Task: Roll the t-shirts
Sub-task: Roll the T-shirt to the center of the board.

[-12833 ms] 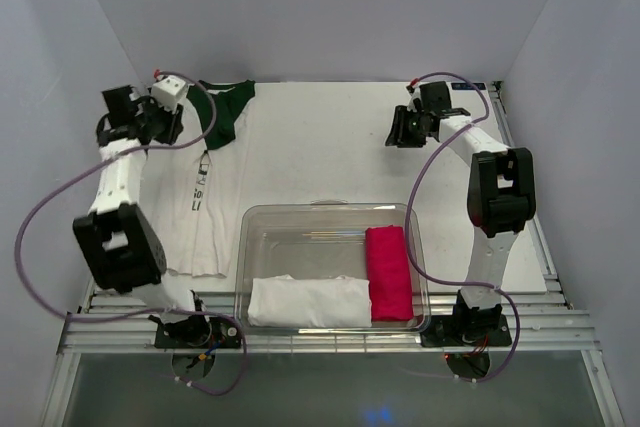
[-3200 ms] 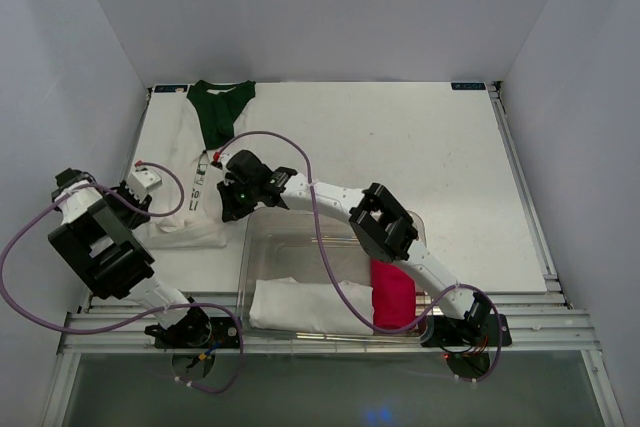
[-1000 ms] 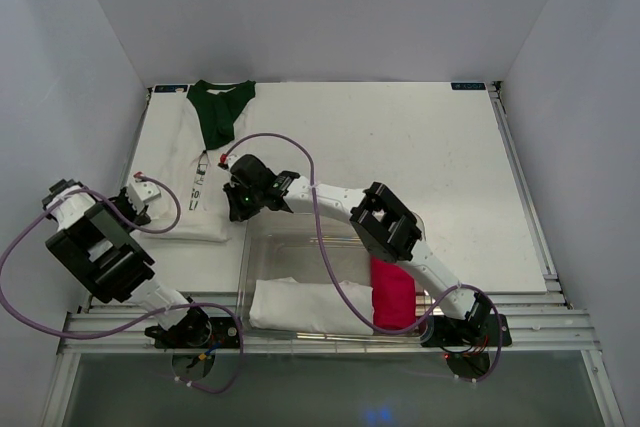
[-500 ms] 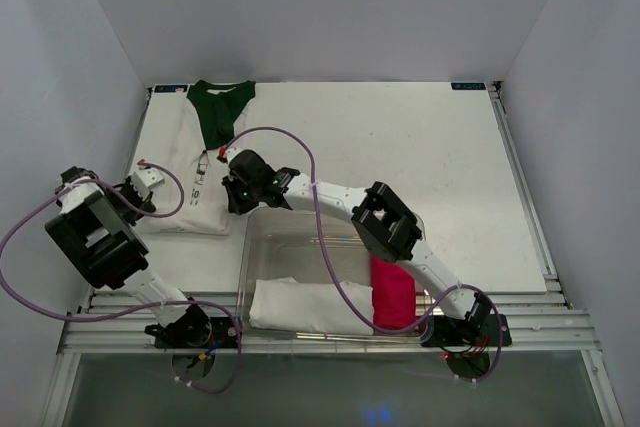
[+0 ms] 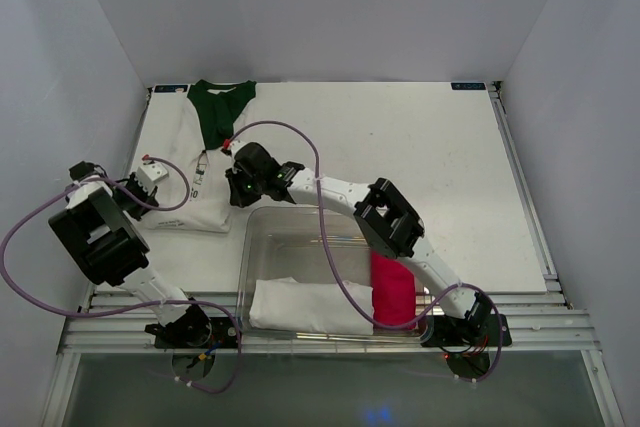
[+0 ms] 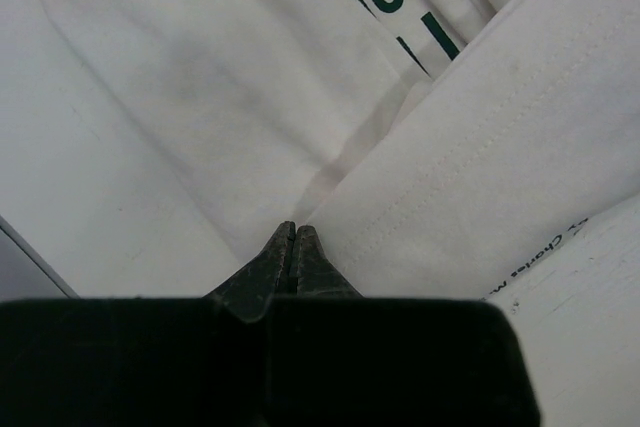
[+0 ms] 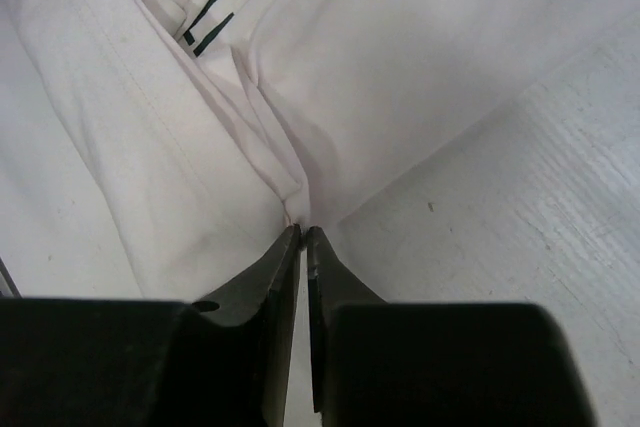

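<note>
White table [image 5: 420, 147], matte, speckled in the right wrist view; clear plastic bin [image 5: 310, 247] at its near edge, rounded corners; inside, a bright pink rolled cloth [image 5: 393, 292] against the right wall, a white folded cloth [image 5: 300, 305] along the near wall, the two touching; plain pale walls [image 5: 320, 7] on three sides; slotted metal rail [image 5: 330, 339] below the bin

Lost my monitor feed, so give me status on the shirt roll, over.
Left gripper and right gripper shut on white t-shirt, near fold. Its green collar end at far edge, not rolled. Clear bin close beside right gripper.
</note>
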Tool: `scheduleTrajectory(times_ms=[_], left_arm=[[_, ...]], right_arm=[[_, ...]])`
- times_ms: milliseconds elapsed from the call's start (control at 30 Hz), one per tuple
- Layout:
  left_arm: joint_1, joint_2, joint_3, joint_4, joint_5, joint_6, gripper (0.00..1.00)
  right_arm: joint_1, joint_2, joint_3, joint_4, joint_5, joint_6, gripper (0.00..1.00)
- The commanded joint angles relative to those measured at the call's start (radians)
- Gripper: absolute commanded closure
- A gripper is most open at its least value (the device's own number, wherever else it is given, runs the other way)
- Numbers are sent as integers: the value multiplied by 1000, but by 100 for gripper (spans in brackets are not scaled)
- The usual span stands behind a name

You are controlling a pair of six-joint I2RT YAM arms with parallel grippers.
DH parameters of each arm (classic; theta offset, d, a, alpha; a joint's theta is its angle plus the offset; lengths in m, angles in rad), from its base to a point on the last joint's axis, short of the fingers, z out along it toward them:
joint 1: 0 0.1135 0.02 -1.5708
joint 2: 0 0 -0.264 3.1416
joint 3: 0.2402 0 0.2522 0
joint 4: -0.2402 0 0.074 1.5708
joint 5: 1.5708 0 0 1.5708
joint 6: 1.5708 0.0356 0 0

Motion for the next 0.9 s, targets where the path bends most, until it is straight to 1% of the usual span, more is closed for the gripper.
scheduleTrajectory(times_ms=[0,33,67,100,200,267,333,367,467,500,533,600,700,800,867], left_arm=[[-13,-36,-18,33,28,-45,100],[-16,-42,-14,30,40,-68,100],[-18,-44,-8,18,50,-79,100],[-21,-47,-8,16,45,-85,100],[-25,-48,-22,16,16,-85,100],[-25,-42,-28,21,4,-94,100],[-25,-42,-32,25,5,-108,100],[-25,-45,-32,27,11,-111,100],[-28,-42,-23,33,17,-129,100],[-31,-36,-17,33,14,-135,100],[-32,-32,-14,36,10,-143,100],[-30,-24,-5,39,-4,-158,100],[-31,-25,-9,52,-18,-162,100],[-32,-33,-20,58,-21,-157,100],[-33,-44,-26,59,-22,-151,100]], right_arm=[[-20,12,57,57,-90,-7,85],[-21,11,59,63,-104,-13,80],[-26,3,57,70,-109,-16,72],[-30,-21,42,96,-116,-19,69],[-43,-73,5,176,-150,-16,63],[-41,-90,2,190,-165,-13,61],[-27,-107,-15,250,-201,-4,60],[-9,-107,-23,264,-215,-4,69],[23,-77,-24,294,-284,16,83],[41,-46,-15,290,-306,32,90],[51,-31,-3,287,-313,47,92],[71,15,40,250,-289,88,92],[86,67,92,177,-250,98,92],[88,88,96,121,-200,108,92],[88,88,89,113,-173,110,92]])
